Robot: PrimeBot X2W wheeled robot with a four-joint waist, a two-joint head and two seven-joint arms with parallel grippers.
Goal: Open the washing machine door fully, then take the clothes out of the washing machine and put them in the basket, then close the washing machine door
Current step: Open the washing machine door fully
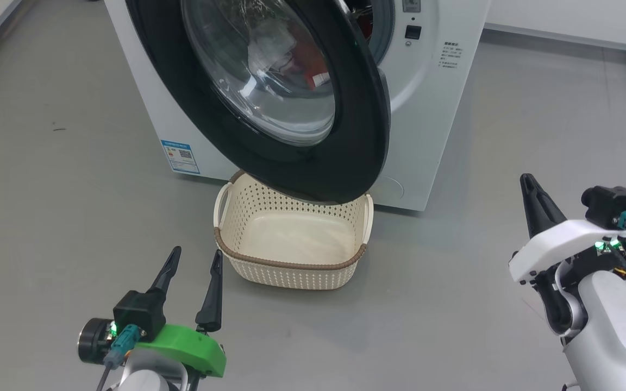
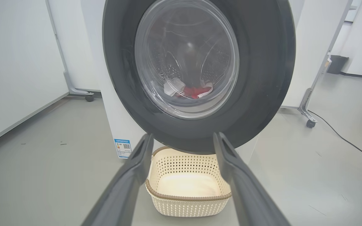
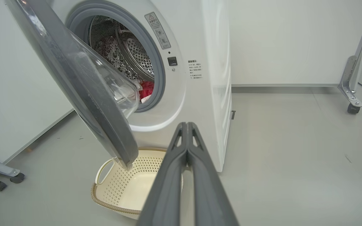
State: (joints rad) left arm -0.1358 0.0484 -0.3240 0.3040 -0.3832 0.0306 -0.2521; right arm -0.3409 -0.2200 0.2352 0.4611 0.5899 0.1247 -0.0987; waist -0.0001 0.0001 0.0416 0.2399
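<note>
left pincer (image 1: 197, 251) spread, right pincer (image 3: 187, 124) pressed closed; door (image 3: 99, 106) half hides clothes (image 3: 146, 88).

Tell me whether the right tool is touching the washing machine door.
Apart. In the head view, open floor separates the right tool from the black rim of the washing machine door.

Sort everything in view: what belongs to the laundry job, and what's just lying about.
Job: washing machine, washing machine door, clothes, basket.
Lying about: wheeled frame leg, floor cable, dark bin.
</note>
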